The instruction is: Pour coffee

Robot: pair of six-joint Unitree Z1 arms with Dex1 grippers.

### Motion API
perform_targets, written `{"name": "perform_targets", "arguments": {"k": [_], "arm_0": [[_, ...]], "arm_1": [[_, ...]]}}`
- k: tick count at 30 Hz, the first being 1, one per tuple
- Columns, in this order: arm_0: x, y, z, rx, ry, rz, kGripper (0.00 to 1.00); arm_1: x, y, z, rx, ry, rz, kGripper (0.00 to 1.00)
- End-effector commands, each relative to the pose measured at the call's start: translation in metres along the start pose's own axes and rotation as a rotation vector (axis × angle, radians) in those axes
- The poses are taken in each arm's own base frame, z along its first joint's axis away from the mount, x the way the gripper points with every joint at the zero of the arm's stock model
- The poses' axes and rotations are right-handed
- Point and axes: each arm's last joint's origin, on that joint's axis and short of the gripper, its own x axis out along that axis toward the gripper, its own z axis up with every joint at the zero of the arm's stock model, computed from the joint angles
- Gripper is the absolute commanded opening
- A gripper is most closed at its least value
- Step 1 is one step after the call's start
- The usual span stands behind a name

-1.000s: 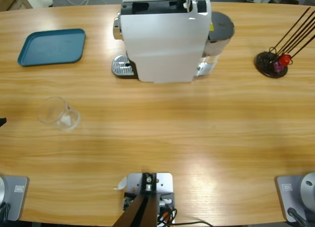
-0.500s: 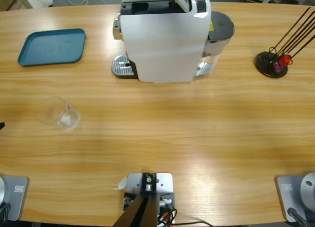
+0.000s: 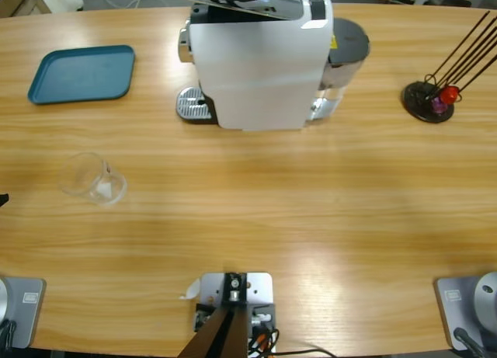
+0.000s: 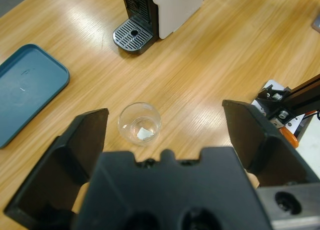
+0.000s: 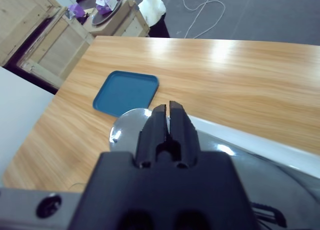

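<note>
While the right gripper (image 5: 169,110) hangs closed and empty above the coffee machine (image 3: 256,63), the wide-open, empty left gripper (image 4: 165,127) has the empty glass (image 4: 139,123) straight ahead between its jaws.

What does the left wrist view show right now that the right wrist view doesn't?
Only the left wrist view shows the empty clear glass standing ahead of the open left gripper, plus the coffee machine's drip grate. Only the right wrist view shows the right gripper, its jaws closed, above the machine's lid, and wooden crates beyond the table. Both show the blue tray and the wooden table.
</note>
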Motion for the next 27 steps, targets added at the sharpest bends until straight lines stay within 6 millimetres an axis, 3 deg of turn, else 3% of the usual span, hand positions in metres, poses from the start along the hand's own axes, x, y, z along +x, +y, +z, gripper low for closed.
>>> {"name": "perform_targets", "arguments": {"k": [1, 13, 22, 27], "arm_0": [[0.002, 0.001, -0.012, -0.023, 0.034, 0.023, 0.991], [0.004, 0.001, -0.011, -0.024, 0.046, 0.024, 0.993], [0.005, 0.002, -0.011, -0.024, 0.049, 0.025, 0.991], [0.004, 0.002, -0.011, -0.024, 0.047, 0.027, 0.991]], "arm_1": [[0.063, -0.032, -0.112, -0.018, 0.308, -0.091, 0.0], [0.072, -0.06, -0.15, 0.052, 0.413, -0.144, 0.0], [0.072, -0.072, -0.158, -0.04, 0.505, -0.237, 0.0], [0.084, -0.068, -0.157, -0.137, 0.59, -0.311, 0.0]]}}
